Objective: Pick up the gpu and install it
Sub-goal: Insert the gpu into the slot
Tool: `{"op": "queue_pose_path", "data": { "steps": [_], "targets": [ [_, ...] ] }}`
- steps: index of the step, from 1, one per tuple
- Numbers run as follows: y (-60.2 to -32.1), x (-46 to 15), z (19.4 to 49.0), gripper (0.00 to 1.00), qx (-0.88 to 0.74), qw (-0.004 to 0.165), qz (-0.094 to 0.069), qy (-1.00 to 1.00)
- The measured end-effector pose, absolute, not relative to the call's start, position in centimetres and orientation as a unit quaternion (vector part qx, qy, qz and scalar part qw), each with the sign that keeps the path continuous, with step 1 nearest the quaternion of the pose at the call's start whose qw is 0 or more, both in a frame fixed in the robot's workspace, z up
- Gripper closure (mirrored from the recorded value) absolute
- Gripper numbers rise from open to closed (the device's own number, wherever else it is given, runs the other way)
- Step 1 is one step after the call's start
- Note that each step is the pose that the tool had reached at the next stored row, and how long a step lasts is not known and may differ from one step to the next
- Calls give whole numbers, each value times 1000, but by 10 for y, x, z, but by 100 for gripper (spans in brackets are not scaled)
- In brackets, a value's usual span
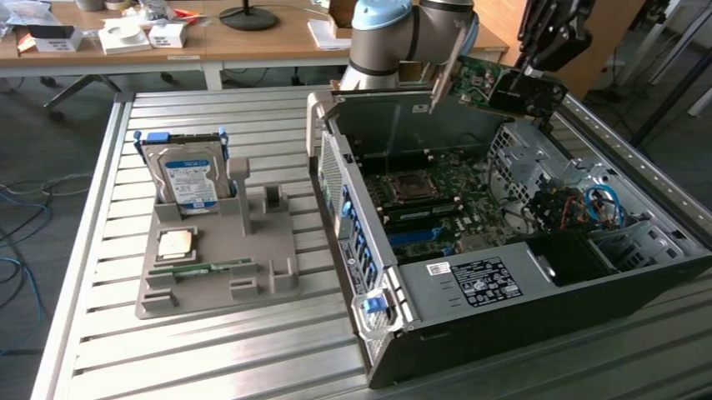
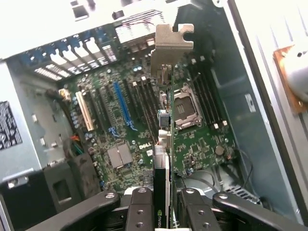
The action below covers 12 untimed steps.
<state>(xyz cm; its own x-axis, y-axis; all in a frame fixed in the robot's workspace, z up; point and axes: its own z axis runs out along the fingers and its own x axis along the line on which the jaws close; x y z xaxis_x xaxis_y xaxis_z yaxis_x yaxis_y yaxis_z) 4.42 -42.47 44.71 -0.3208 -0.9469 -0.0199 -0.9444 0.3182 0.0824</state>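
Black-fingered end effector (image 2: pixel 162 204) is seen clenched on the thin green gpu card (image 2: pixel 162 159) with silver end bracket, held edge-down over the open grey computer case (image 1: pixel 534 333), apparently for alignment with slots on the green motherboard (image 2: pixel 204 144).

Bright even light, soft shadows; wrist view edges overexposed.
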Motion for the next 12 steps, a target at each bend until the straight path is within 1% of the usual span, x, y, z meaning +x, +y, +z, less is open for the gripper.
{"op": "queue_pose_path", "data": {
  "steps": [12],
  "targets": [
    [-425,44,447,74,624,18,-38,-781]
  ]
}}
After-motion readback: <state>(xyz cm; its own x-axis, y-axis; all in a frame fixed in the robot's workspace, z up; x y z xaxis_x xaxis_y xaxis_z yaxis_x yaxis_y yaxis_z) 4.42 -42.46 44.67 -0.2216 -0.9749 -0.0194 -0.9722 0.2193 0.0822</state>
